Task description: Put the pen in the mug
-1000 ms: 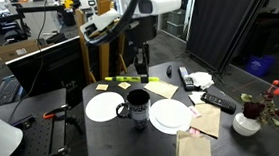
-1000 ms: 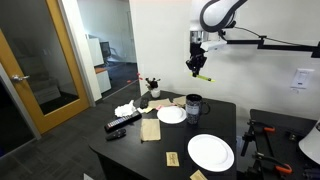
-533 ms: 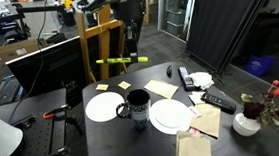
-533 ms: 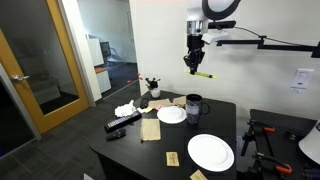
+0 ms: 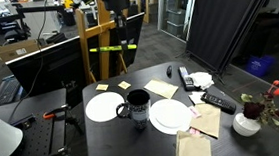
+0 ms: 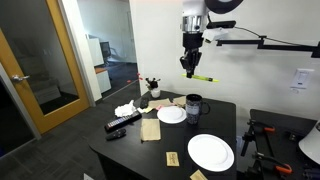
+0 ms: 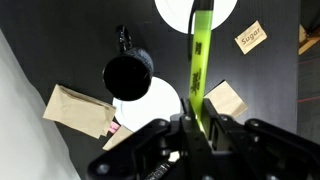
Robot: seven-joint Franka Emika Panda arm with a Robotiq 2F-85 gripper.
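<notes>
My gripper is shut on the yellow-green pen and holds it level, high above the table, as both exterior views show; the pen hangs below the gripper. In the wrist view the pen runs up from between the gripper's fingertips. The black mug stands upright on the table between two white plates; it also shows in the other exterior view. In the wrist view the mug, handle upward, lies far below and left of the pen.
Two white plates flank the mug. Paper napkins, sticky notes, black remotes and a white vase with flowers sit on the black table. A sugar packet lies near a plate.
The gripper has risen a little further above the table with the pen in it, and shifted a good way sideways. Nothing on the table has moved.
</notes>
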